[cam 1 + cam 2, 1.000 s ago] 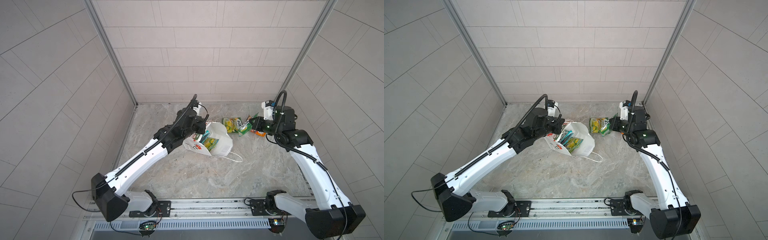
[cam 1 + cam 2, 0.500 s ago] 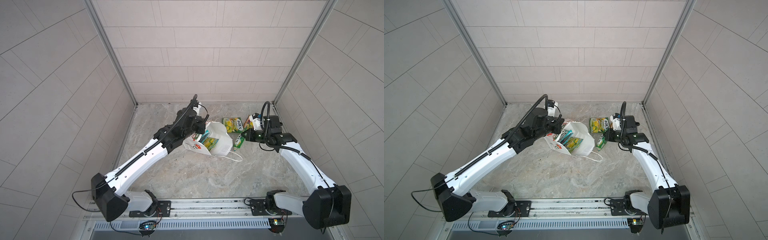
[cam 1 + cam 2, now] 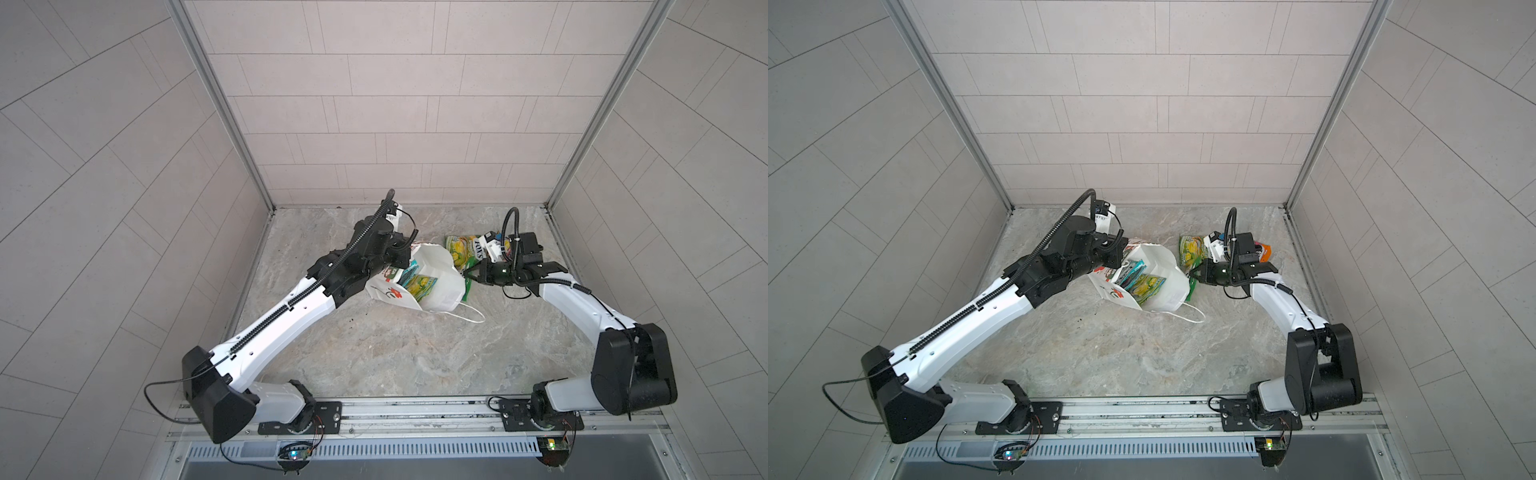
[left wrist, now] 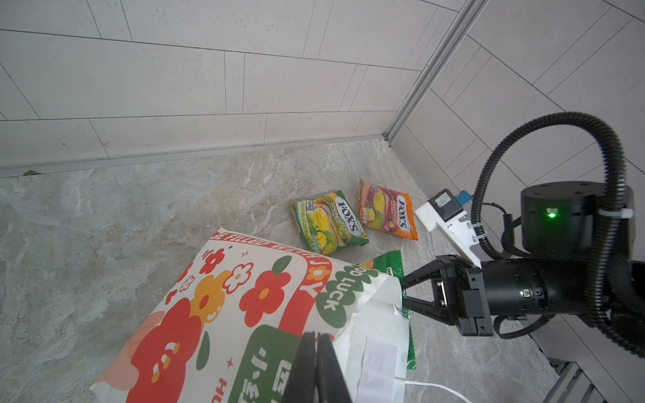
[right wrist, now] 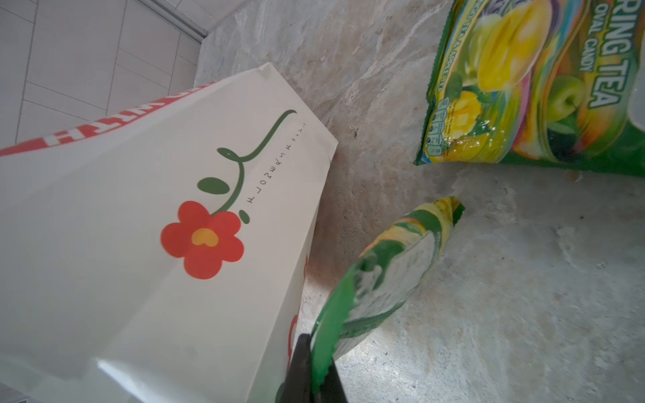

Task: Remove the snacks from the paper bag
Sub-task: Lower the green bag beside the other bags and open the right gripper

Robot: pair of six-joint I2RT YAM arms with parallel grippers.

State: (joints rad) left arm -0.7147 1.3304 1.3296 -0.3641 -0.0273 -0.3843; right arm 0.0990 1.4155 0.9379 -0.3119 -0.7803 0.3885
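Paper bag (image 3: pixel 440 266): white, lies tipped over on the floor with its mouth open towards the top views. One face carries a single red flower, another dense red, orange and green flower print with "GOOD LUCK". A white string handle (image 3: pixel 469 316) trails on the floor. The left gripper (image 4: pixel 316 352) pinches the bag's edge.

Inside the mouth: teal packet (image 3: pixel 410 270) and green-yellow packet (image 3: pixel 423 286), overlapping.

Outside, flat on the floor near the back wall: FOX'S Spring Tea packet (image 4: pixel 330 221), green-yellow, and just beside it a FOX'S Fruits packet (image 4: pixel 387 211), orange-pink.

Green packet (image 5: pixel 391 272): edge-on just beside the bag, clamped at one end by the right gripper (image 5: pixel 316 370).
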